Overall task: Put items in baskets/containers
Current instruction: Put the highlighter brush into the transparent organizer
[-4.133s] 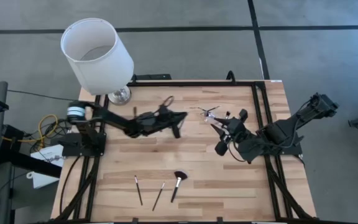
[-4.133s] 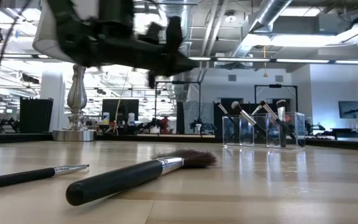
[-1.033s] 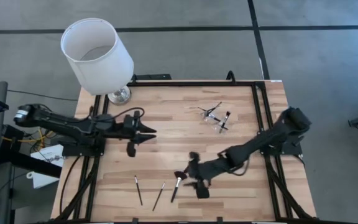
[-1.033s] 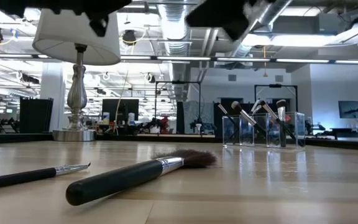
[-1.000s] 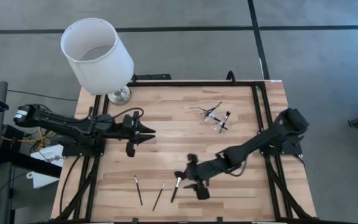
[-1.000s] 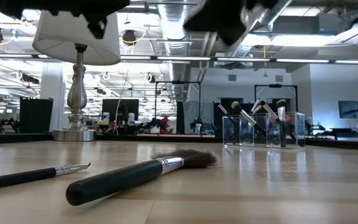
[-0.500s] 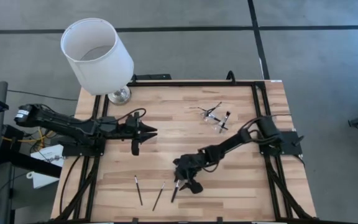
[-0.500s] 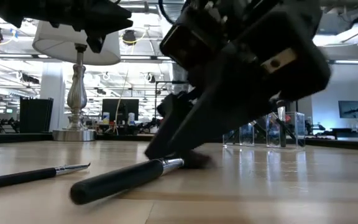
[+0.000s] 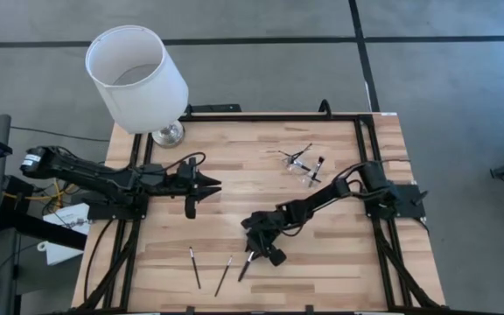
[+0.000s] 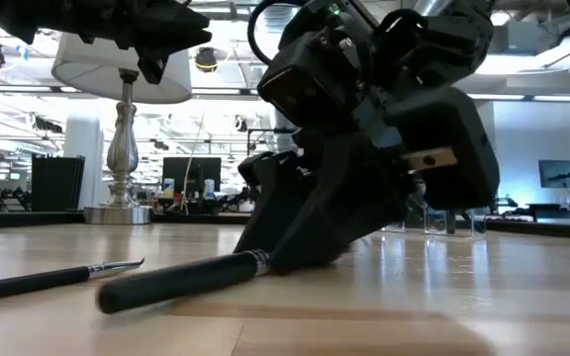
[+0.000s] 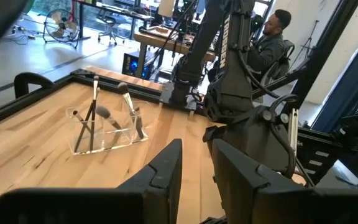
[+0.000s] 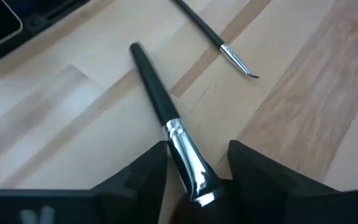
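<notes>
A big black-handled brush (image 9: 244,266) lies flat on the table near the front edge, its head hidden under my right gripper (image 9: 257,248). That gripper is open and slants down, with one finger on each side of the brush's silver ferrule. Two thin brushes (image 9: 194,267) (image 9: 223,276) lie to the brush's left. The clear container (image 9: 303,164), with several brushes standing in it, sits at the far right. My left gripper (image 9: 206,188) hovers open at the table's left, pointing level, and holds nothing. My right gripper (image 12: 194,163) stands astride the big brush's silver ferrule (image 12: 185,149), just behind the head, its fingers lying across the brush. It comes slanting down from the table's right. Whether a finger touches the ferrule, I cannot tell. The brush lies flat on the table.
A white lampshade on a silver lamp (image 9: 136,77) stands at the far left corner. A black frame (image 9: 361,144) runs along the table's edges. Bare wood lies between the two arms. A person (image 11: 278,31) sits in the room beyond the table.
My right gripper has come down toward the table's near-left, onto the big brush, rolling as it sank. Its fingers now stand on either side of the ferrule and cover the head.
</notes>
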